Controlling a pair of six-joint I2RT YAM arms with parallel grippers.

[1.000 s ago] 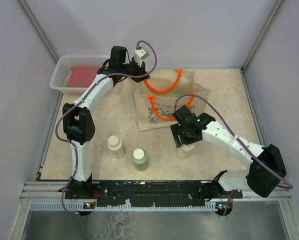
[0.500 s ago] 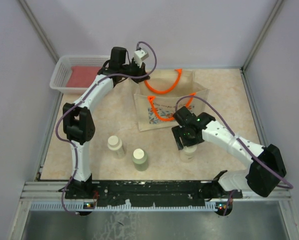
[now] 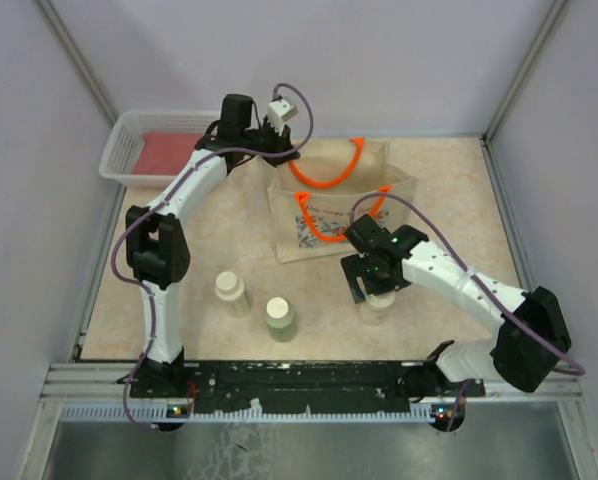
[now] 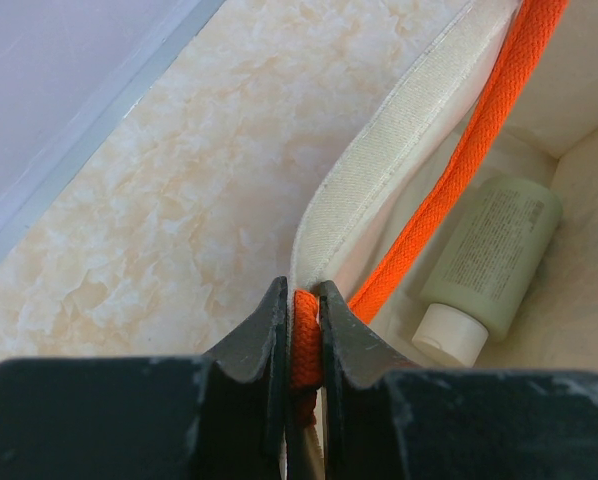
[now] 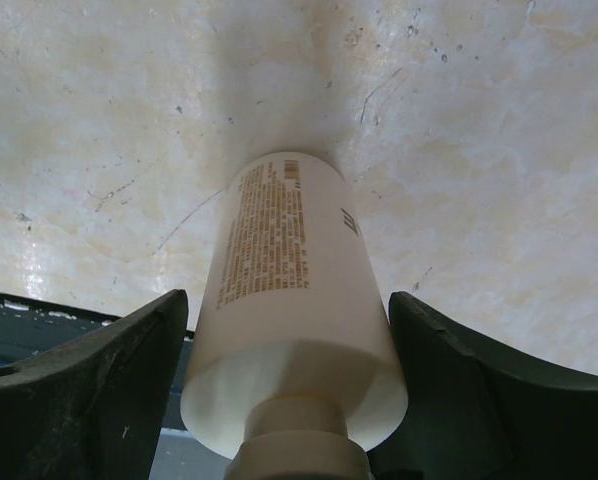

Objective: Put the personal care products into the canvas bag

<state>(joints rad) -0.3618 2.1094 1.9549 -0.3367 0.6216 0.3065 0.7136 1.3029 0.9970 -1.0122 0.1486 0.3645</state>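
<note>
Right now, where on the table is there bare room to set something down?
Free: the patch between basket and canvas bag; also right of the bag. Crowded: the front, cream bottle, green bottle, right gripper around a third bottle.

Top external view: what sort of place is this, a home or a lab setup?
Probably a lab-style robot test cell, not a home: plain grey partition walls box in a marble-pattern table, and the left arm and right arm are bolted to a metal rail at its near edge.
</note>
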